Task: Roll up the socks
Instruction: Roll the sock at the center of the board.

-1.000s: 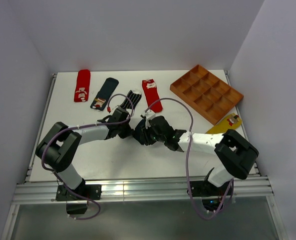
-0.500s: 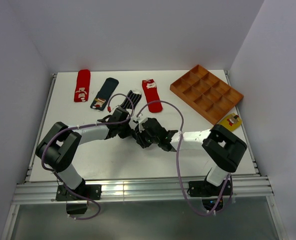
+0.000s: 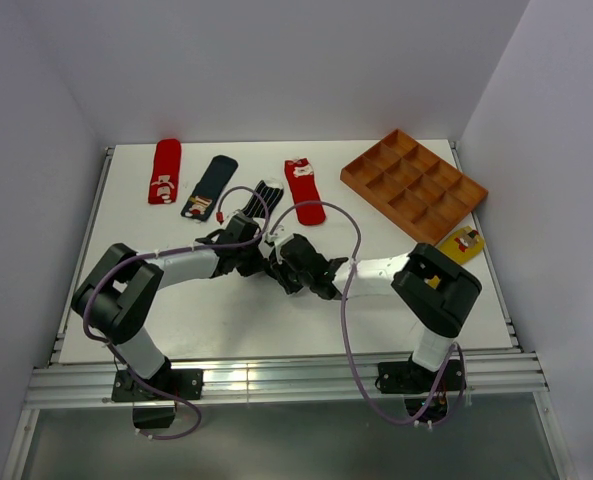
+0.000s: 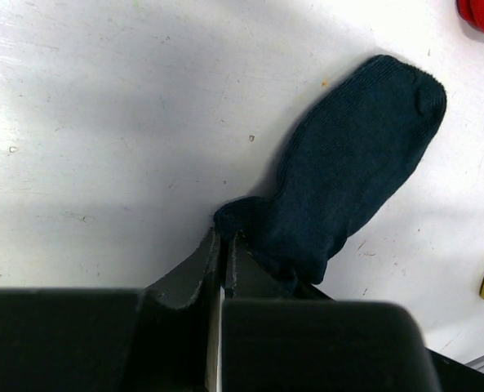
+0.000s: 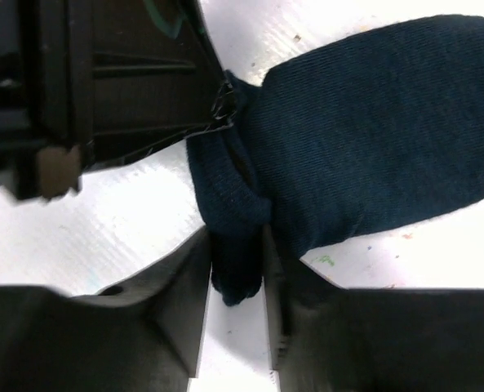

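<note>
Navy sock (image 4: 348,171) lay flat mid-surface (image 4: 103,122), long axis running from bunched cuff out to toe, away from the 2 hands; left hand (image 4: 223,253) pinched shut on the cuff edge, right hand (image 5: 237,278) was closing on the folded cuff, both equally near.

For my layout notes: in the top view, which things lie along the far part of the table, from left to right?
red sock, navy sock with a patch, striped sock, second red sock, wooden tray
</note>
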Controlling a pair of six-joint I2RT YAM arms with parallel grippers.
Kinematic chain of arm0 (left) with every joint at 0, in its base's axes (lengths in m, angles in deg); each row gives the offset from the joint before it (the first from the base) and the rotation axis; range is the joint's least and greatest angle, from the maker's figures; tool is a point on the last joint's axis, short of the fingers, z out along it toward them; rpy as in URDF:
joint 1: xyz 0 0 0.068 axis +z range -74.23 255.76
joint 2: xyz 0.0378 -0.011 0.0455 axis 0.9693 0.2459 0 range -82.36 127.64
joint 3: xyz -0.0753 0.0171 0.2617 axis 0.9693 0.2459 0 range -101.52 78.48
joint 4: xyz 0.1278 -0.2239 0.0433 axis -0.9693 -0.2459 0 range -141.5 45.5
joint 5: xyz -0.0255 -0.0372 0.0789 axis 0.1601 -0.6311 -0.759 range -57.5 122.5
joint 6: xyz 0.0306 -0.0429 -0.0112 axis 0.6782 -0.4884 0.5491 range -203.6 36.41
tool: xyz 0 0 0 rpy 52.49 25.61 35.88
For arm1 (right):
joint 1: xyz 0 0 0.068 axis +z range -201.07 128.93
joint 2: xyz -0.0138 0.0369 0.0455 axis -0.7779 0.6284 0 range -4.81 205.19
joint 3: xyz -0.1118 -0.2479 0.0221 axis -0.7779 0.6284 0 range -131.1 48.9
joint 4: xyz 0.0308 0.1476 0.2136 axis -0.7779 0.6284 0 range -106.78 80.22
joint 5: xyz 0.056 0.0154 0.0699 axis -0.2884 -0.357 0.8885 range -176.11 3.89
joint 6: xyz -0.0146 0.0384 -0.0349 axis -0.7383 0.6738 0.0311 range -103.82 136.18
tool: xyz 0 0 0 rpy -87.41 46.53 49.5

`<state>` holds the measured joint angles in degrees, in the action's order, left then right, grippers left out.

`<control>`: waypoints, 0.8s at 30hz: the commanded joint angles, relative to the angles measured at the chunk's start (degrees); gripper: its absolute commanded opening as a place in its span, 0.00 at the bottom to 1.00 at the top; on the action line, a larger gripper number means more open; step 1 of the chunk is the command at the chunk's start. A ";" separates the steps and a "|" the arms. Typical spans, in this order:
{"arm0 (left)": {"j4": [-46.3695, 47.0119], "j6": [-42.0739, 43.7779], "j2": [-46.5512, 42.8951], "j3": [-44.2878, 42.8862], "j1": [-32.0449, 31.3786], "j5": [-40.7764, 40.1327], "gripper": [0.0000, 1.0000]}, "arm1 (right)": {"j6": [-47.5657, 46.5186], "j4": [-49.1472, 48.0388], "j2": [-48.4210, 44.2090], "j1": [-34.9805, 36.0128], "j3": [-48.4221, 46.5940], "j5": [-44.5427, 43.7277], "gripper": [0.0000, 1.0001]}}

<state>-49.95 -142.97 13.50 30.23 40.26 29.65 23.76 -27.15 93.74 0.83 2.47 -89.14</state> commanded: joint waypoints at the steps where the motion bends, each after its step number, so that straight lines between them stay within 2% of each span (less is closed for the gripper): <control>1: -5.01 2.16 1.62 -0.53 -0.18 -1.19 0.01 | -0.10 2.90 2.00 0.40 -1.99 -3.04 0.34; 2: -4.92 2.24 1.44 -0.44 -0.18 -1.10 0.03 | -0.02 3.25 2.09 0.48 -2.08 -3.39 0.31; 3: -4.92 2.16 1.27 -0.36 -0.18 -1.10 0.04 | 0.07 3.86 2.18 0.48 -2.34 -3.13 0.20; 7: -4.30 1.02 -0.75 0.17 -0.18 -1.45 0.16 | 1.04 6.23 2.36 0.22 -3.48 0.29 0.00; 11: -4.04 -0.48 -4.53 2.01 -0.18 -3.12 0.37 | 4.63 9.05 2.53 -2.23 -5.07 7.59 0.00; 13: -3.86 -1.61 -7.33 2.89 -0.18 -4.61 0.44 | 5.87 9.93 2.97 -3.64 -5.86 12.50 0.00; 14: -3.60 -2.06 -8.22 3.77 -0.18 -5.14 0.51 | 7.44 11.15 3.32 -5.30 -6.21 14.43 0.00; 16: -3.16 -3.28 -10.41 4.74 -0.09 -6.02 0.56 | 9.29 11.60 4.29 -7.07 -6.83 20.13 0.00; 24: 1.66 -6.98 -14.73 10.45 0.00 -5.67 0.60 | 22.30 4.32 9.20 -16.82 -4.72 40.01 0.00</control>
<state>-51.64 -147.43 0.36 39.19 40.26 25.03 40.26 -21.60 100.14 -13.75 -3.26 -57.95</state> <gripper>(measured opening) 0.599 0.028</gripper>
